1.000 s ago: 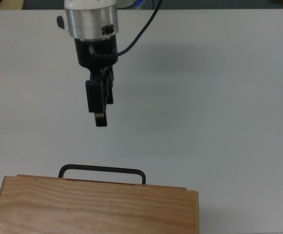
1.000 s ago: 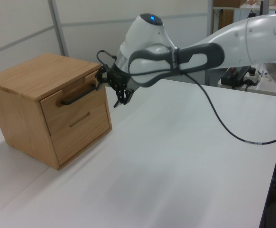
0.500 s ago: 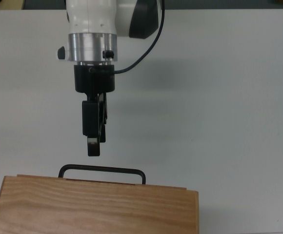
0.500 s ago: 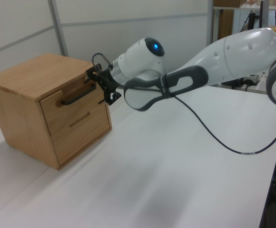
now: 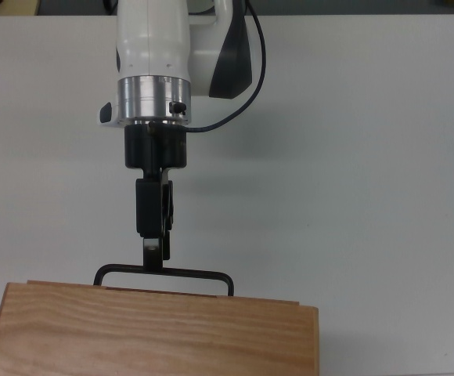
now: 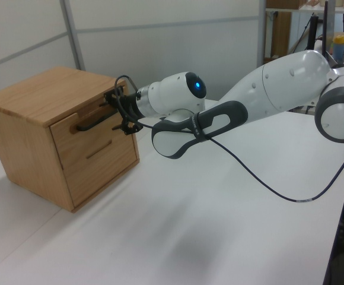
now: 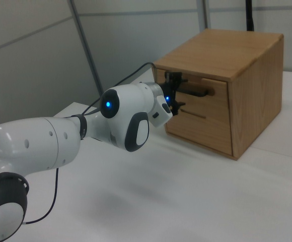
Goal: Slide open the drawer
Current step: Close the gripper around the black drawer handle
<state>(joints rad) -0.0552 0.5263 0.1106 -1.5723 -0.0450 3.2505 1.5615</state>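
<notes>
White table, end effector at drawer handle, finger state unclear, cable trailing.

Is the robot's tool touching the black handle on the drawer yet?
Cannot tell. In the top view the tool overlaps the black handle of the drawer, but it could be above it. The left and right views do not show plain contact either.
</notes>
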